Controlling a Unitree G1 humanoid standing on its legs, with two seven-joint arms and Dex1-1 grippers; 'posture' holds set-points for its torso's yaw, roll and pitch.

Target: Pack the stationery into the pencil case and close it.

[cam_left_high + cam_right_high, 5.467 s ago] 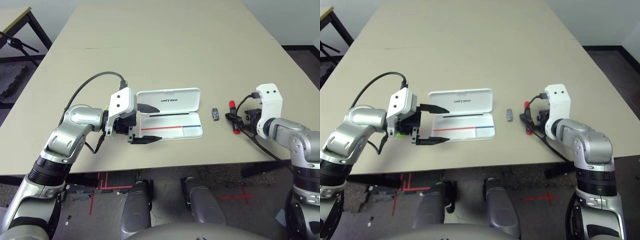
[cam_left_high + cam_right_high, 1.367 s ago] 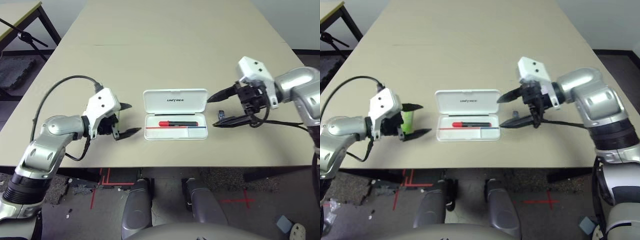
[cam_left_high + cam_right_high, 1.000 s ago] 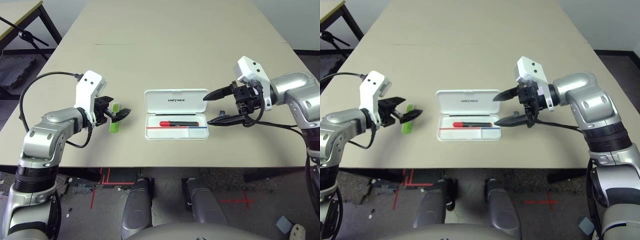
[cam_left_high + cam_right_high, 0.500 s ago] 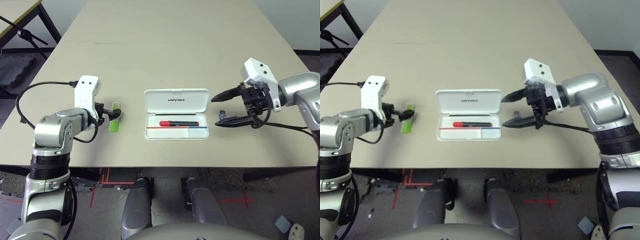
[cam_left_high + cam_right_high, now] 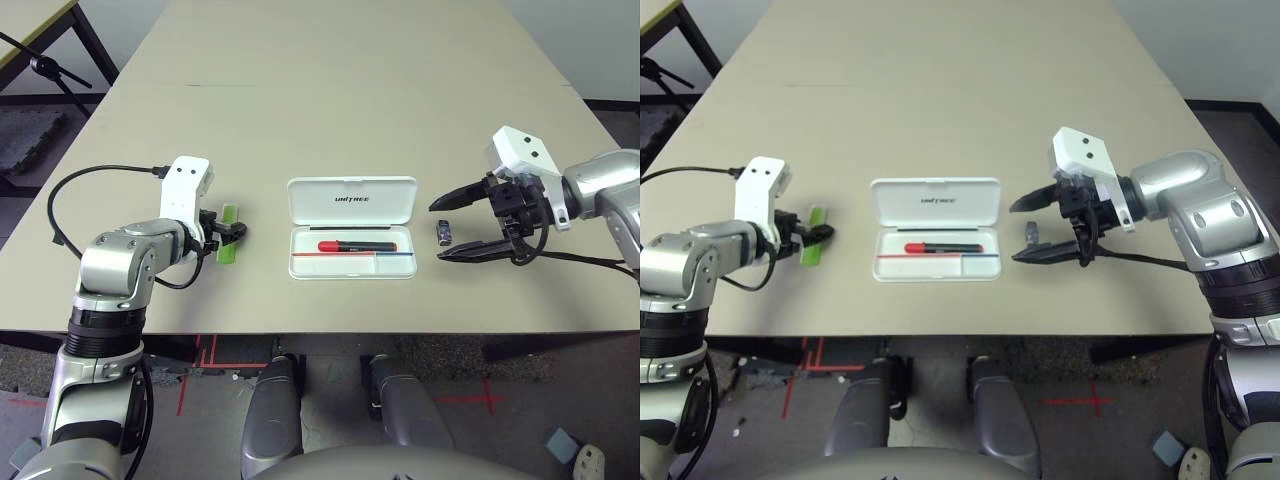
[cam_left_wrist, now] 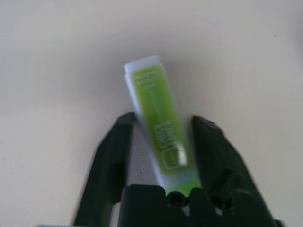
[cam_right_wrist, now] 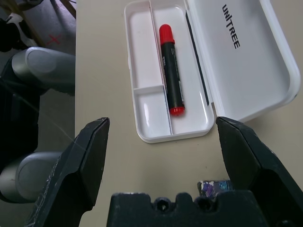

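Note:
The white pencil case (image 5: 352,200) lies open at mid-table, lid flat behind the tray. A black marker (image 5: 355,246) with a red cap rests in the tray (image 7: 144,109). Left of the case, the lime-green stick (image 5: 228,250) lies flat on the table. My left gripper (image 5: 227,231) is down over it, and its fingers (image 6: 118,142) flank the stick (image 6: 158,123) closely, with a thin gap on one side. Right of the case sits the tiny dark sharpener (image 5: 444,232). My right gripper (image 5: 454,228) hovers there, wide open and holding nothing, with the sharpener (image 7: 215,187) below its fingers.
The beige table (image 5: 330,90) stretches far back behind the case. Its front edge (image 5: 330,330) runs just below both grippers. A black cable (image 5: 70,200) loops off the left arm. Dark stand legs (image 5: 40,65) are on the floor at far left.
My left gripper's fingers have narrowed around the green stick. The right gripper drew slightly right, away from the case, uncovering the sharpener. Case and marker have not moved.

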